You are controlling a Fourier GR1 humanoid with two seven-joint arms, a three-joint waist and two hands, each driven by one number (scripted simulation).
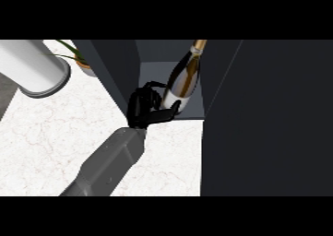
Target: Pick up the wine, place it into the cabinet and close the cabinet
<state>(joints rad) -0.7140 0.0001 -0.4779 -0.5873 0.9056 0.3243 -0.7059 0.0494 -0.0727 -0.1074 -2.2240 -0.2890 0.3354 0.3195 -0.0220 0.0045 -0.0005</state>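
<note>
The fingers (pixel 150 87) of the left hand (pixel 143 110) curl round the low part of the wine (pixel 186 73) from its left. The thumb (pixel 170 109) hooks under its base, so the hand pinches the bottle between them. From that grip the wine leans up and away to the right, with its gold neck at the far end. It is already within the cabinet (pixel 117 69), over the shelf (pixel 154 71), with the base near the front edge. Whether the base touches the shelf cannot be told.

The step in hand looks to be the placing. Next, the wine wants standing on the shelf, a little deeper than the fingers now reach. Then the fingers must spread and draw back clear of the left wall. The door (pixel 271 120) stands wide open to the right of the fingers, not yet closed. The right hand is out of view.
</note>
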